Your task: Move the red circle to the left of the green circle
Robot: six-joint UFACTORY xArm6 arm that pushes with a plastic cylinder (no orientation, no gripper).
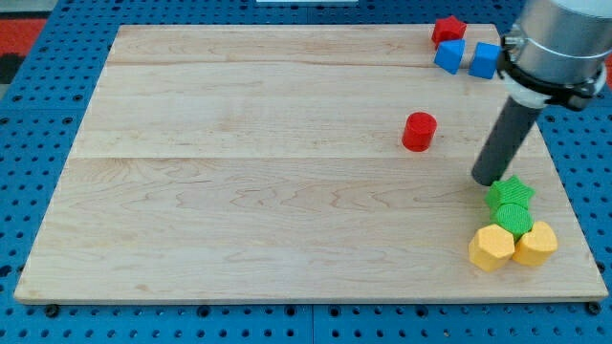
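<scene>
The red circle (pixel 419 131) stands on the wooden board (pixel 239 191), right of the middle. The green circle (pixel 516 220) sits near the view's right edge, low down, with a green star (pixel 510 193) touching it from above. My tip (pixel 491 179) rests on the board just up and left of the green star, well to the right of and below the red circle. The rod rises from it toward the view's top right.
Two yellow blocks (pixel 493 247) (pixel 536 243) touch the green circle from below. A red star-like block (pixel 448 30) and two blue blocks (pixel 449 55) (pixel 485 59) sit at the top right. The board lies on a blue pegboard (pixel 38 115).
</scene>
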